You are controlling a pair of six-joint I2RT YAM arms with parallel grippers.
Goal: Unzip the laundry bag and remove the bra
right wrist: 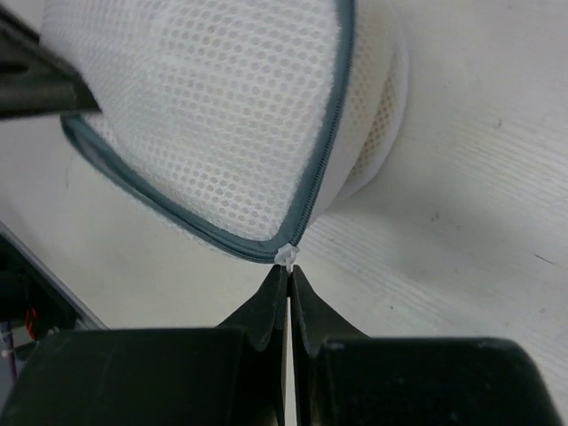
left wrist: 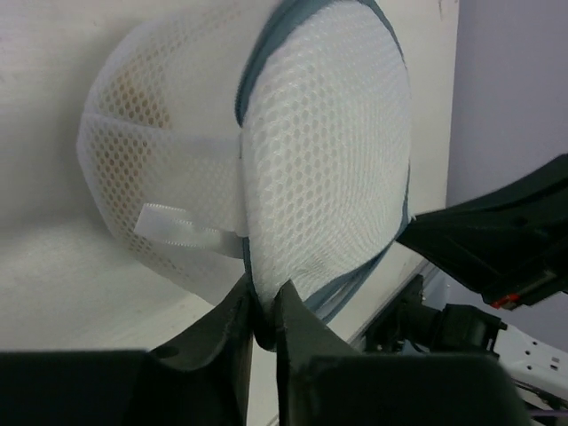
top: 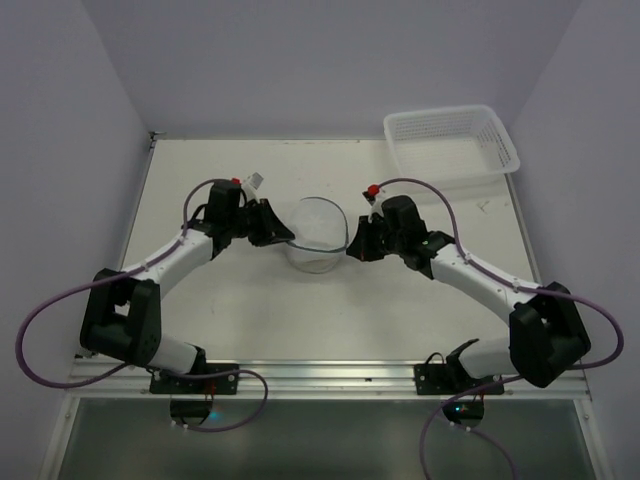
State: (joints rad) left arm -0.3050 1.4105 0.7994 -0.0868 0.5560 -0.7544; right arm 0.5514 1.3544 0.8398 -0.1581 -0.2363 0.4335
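Top external view shows the bag point(top: 318, 232) lying mid-table point(top: 250, 320), flanked by the left gripper point(top: 283, 238) at its left edge and the right gripper point(top: 353, 246) at its right edge. In the left wrist view the bag's mesh rim is seen pinched between narrowly set fingers point(left wrist: 226, 337). Only in the right wrist view is the zipper pull point(right wrist: 286, 256) seen, touching the tips of fully closed jaws; whether it is held cannot be told.

The bag point(top: 318, 235) sits mid-tabletop point(top: 330, 320) between the tools: left tool point(top: 292, 240) at its left edge, right tool point(top: 349, 249) at its right. The basket point(top: 505, 142) lies in the far right corner, well apart.
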